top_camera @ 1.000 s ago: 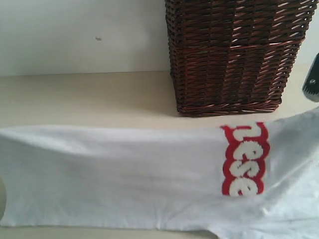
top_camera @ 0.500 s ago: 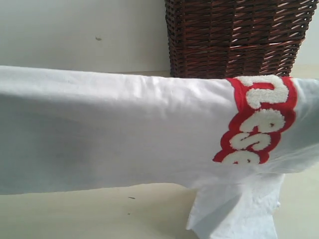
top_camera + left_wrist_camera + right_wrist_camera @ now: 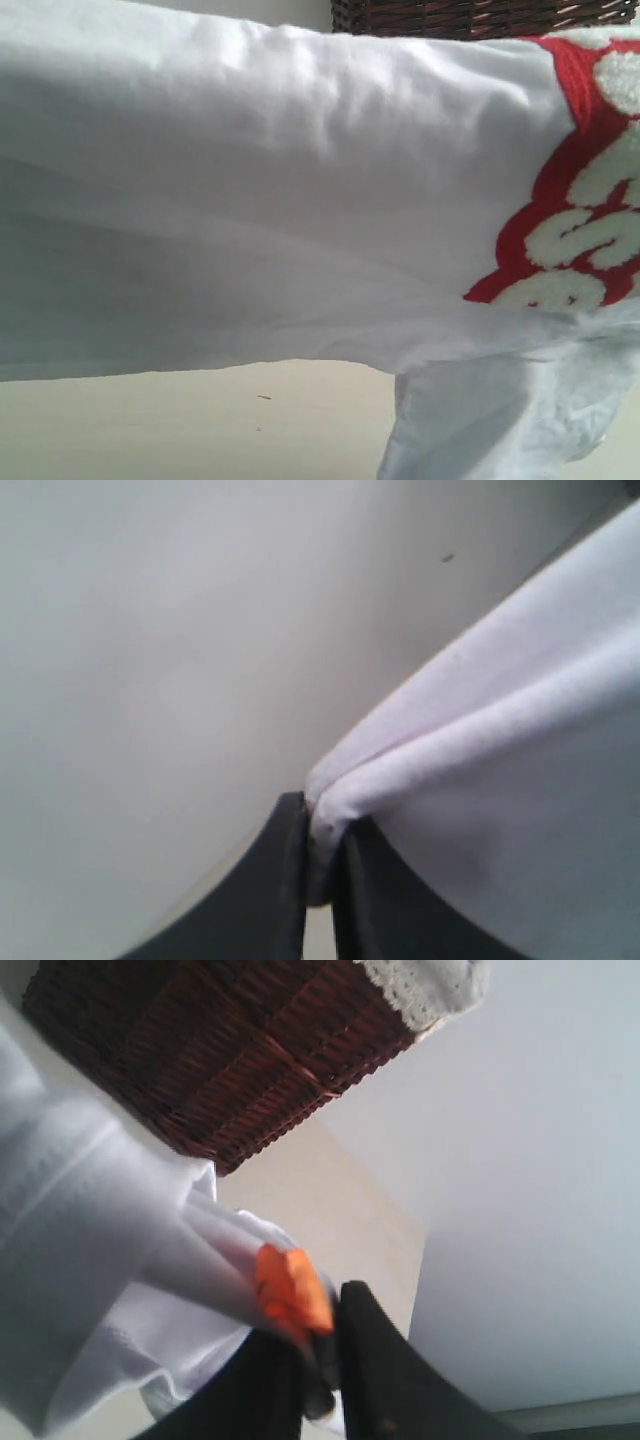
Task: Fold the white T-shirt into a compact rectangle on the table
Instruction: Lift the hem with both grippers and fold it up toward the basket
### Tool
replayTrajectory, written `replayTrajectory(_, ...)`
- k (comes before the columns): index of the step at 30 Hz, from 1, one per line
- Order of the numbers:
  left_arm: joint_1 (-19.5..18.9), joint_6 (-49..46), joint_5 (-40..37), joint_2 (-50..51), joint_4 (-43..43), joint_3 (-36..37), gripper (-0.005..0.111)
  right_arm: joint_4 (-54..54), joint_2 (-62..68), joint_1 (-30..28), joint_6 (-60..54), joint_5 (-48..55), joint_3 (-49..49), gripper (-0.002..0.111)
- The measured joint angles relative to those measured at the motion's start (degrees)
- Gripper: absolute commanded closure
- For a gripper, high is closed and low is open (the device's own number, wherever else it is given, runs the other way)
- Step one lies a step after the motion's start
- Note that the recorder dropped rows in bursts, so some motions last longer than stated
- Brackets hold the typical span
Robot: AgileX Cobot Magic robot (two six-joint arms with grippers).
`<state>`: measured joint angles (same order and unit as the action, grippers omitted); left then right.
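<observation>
- Exterior: shirt (image 3: 260,200) aloft across most of the frame; bare beige table (image 3: 180,425) along the lower left; basket (image 3: 470,15) sliver at upper right.
- Left wrist: left gripper (image 3: 322,865) pinched on a shirt fold.
- Right wrist: right gripper (image 3: 318,1360) clamped on shirt fabric by an orange tag (image 3: 292,1293); basket, table, white wall (image 3: 520,1160) behind.

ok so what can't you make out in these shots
Exterior view: the white T-shirt fills the frame, hiding most of the wicker basket and much of the table.
Exterior view: the red lettering is cut by the right edge, unreadable.
Left wrist view: left gripper pinches a fold; part of the shirt is off-frame.
Right wrist view: an orange piece at the right gripper, unidentifiable.
</observation>
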<state>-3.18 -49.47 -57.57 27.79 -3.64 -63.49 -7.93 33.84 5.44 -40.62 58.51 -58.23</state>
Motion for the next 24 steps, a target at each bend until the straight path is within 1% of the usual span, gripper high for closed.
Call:
replayTrajectory(7, -0.11, 0.00, -0.49, 0.00, 0.23, 0.00, 0.107, 0.75, 0.00, 0.00, 0.10, 0.58, -1.13, 0.108)
replayTrajectory(13, -0.11, 0.00, -1.27, -0.11, 0.84, -2.79, 0.107, 3.13, 0.00, 0.00, 0.10, 2.04, -4.01, 0.108)
replayTrajectory(18, -0.11, 0.00, -4.35, -0.11, 1.08, -3.33, 0.107, 4.65, 0.00, 0.00, 0.10, 4.36, -4.42, 0.108)
replayTrajectory(21, -0.11, 0.09, -4.89, -0.11, 1.08, -3.43, 0.107, 4.78, 0.00, 0.00, 0.10, 4.73, -4.42, 0.108)
replayTrajectory(24, -0.11, 2.18, -4.89, -0.11, 1.22, -3.17, 0.107, 4.78, 0.63, 0.00, 0.10, 5.39, -4.42, 0.108)
